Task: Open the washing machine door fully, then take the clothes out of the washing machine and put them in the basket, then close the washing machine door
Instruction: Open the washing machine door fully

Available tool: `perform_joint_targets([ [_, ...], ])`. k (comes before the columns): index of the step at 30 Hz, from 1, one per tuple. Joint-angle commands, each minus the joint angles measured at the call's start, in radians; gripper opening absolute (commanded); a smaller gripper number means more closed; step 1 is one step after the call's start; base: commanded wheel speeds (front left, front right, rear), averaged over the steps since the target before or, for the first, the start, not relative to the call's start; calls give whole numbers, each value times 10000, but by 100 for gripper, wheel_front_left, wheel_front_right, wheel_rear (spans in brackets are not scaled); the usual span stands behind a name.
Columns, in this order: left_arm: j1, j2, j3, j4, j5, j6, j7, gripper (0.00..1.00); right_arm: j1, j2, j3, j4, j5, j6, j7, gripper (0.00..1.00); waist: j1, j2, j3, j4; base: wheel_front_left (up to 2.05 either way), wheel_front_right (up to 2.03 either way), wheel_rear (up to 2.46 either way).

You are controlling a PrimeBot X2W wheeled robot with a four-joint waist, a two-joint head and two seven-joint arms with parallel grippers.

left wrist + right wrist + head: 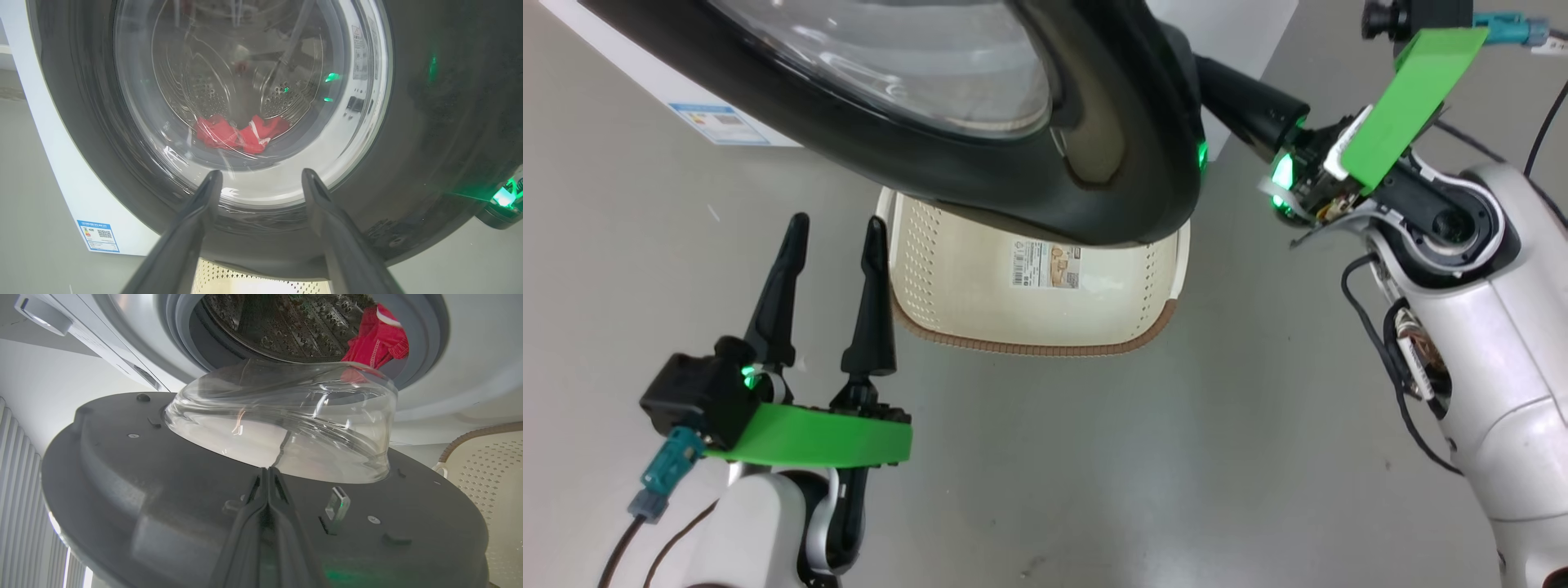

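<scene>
Right gripper (268, 471): fingers pressed together, nothing held, tips at inner face of door (122, 477), at foot of glass bowl; contact likely, not certain. Left gripper (837, 224): fingers apart, empty, hovering before door's black rim, just beside basket (1029, 347). Door: partly swung, overhanging basket on floor. Clothes (241, 136): in drum (294, 330), near front lip. Step in hand, as judged: opening door fully. Next move calls for pushing door further along hinge arc, far enough to clear drum mouth, without slipping off.
</scene>
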Motion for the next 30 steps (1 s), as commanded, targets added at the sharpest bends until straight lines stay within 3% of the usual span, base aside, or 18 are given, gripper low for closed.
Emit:
perform_joint_targets([
  [1,51,187,298,-208,-91,74,-51,100,285,176,113,-334,-91,65,85,0,0,0,-101,55,0,0,0],
  [30,1088,187,422,76,-113,142,-51,100,2376,780,570,-191,-23,65,82,0,0,0,-2051,604,0,0,0],
])
